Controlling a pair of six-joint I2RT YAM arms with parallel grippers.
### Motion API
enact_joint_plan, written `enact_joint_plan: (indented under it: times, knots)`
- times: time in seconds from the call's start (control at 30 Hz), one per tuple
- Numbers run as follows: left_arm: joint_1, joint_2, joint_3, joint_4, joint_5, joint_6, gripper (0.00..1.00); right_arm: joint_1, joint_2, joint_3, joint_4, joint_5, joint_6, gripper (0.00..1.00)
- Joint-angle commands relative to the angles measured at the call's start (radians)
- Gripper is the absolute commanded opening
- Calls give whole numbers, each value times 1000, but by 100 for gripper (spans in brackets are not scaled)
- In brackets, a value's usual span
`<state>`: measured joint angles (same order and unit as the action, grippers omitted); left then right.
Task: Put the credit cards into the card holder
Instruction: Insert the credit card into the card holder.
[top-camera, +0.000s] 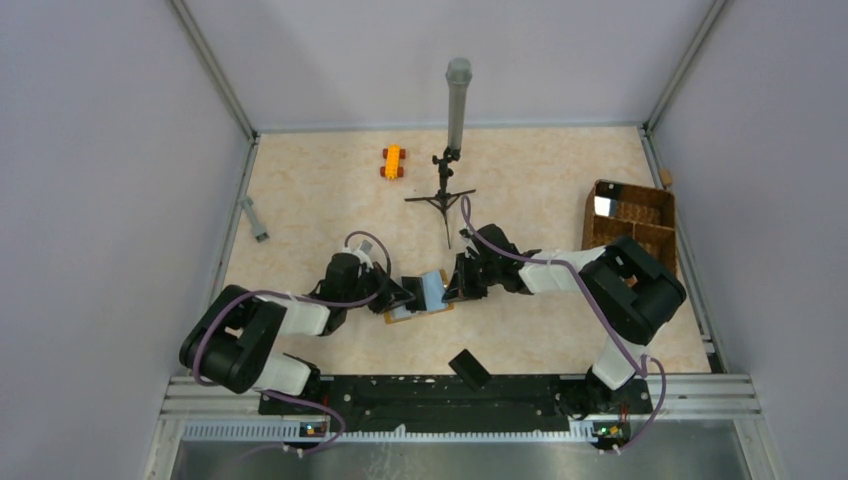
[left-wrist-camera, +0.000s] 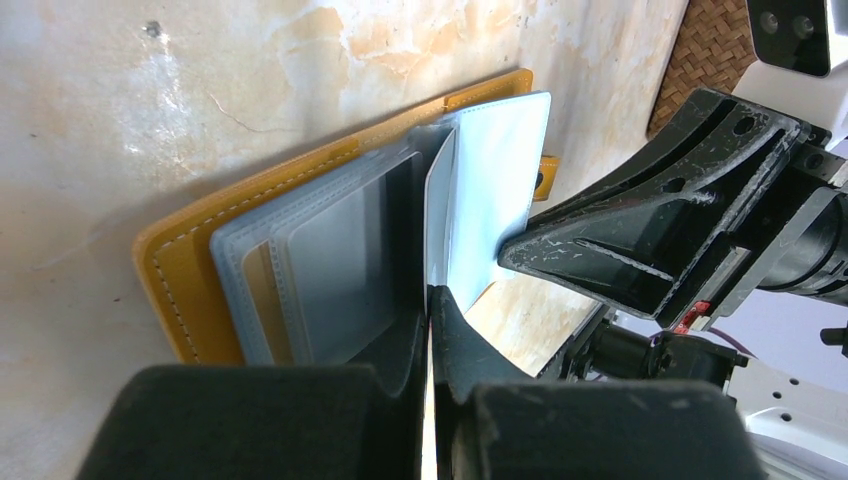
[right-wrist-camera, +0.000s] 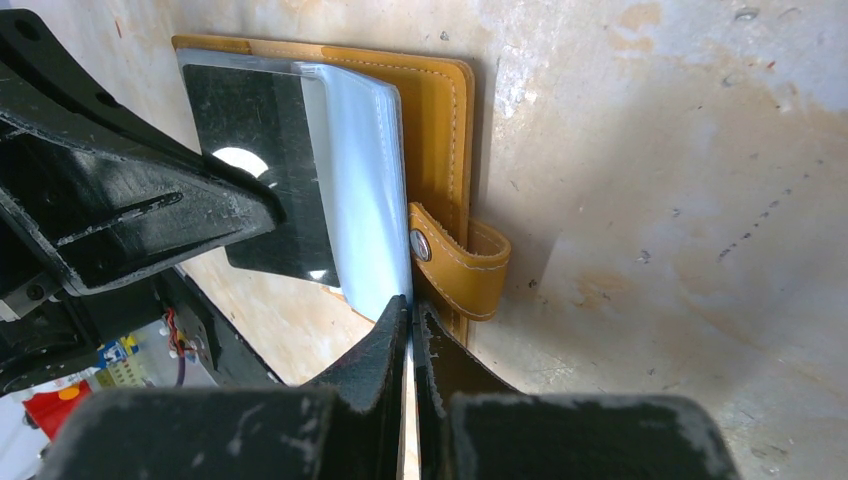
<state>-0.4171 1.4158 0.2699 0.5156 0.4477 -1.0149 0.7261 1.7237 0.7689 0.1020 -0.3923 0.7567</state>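
Observation:
The mustard-orange card holder (top-camera: 400, 316) (left-wrist-camera: 180, 260) (right-wrist-camera: 440, 100) lies open on the table between both arms, its clear sleeves fanned up. My left gripper (top-camera: 405, 297) (left-wrist-camera: 430, 300) is shut on a black credit card (left-wrist-camera: 440, 200) standing at the holder's sleeves. That card looks dark and glossy in the right wrist view (right-wrist-camera: 260, 170). My right gripper (top-camera: 452, 285) (right-wrist-camera: 411, 305) is shut on the edge of a pale blue-looking clear sleeve (top-camera: 432, 290) (left-wrist-camera: 495, 180) (right-wrist-camera: 365, 190), which stands right beside that card. The snap strap (right-wrist-camera: 460, 265) hangs off the holder's side.
A small dark flat object (top-camera: 468, 368) lies near the front edge. Farther back stand a black tripod with a grey tube (top-camera: 452, 150) and an orange toy car (top-camera: 392, 162). A wicker basket (top-camera: 630, 215) sits at the right, a grey piece (top-camera: 254, 218) at the left.

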Motion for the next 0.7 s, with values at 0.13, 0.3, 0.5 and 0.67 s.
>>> enact_joint_plan:
  times: [0.13, 0.3, 0.5, 0.67]
  knots:
    - [2, 52, -46, 50, -50, 3, 0, 15, 28, -7, -48, 72, -15, 0]
    - [-18, 79, -51, 84, -46, -24, 0, 16, 30, -5, -50, 70, -17, 0]
    - [-25, 83, -30, 44, -53, -20, 2, 14, 30, -6, -50, 70, -17, 0]
    - [-24, -3, 25, -164, -124, 61, 21, 15, 19, -8, -61, 88, -16, 0]
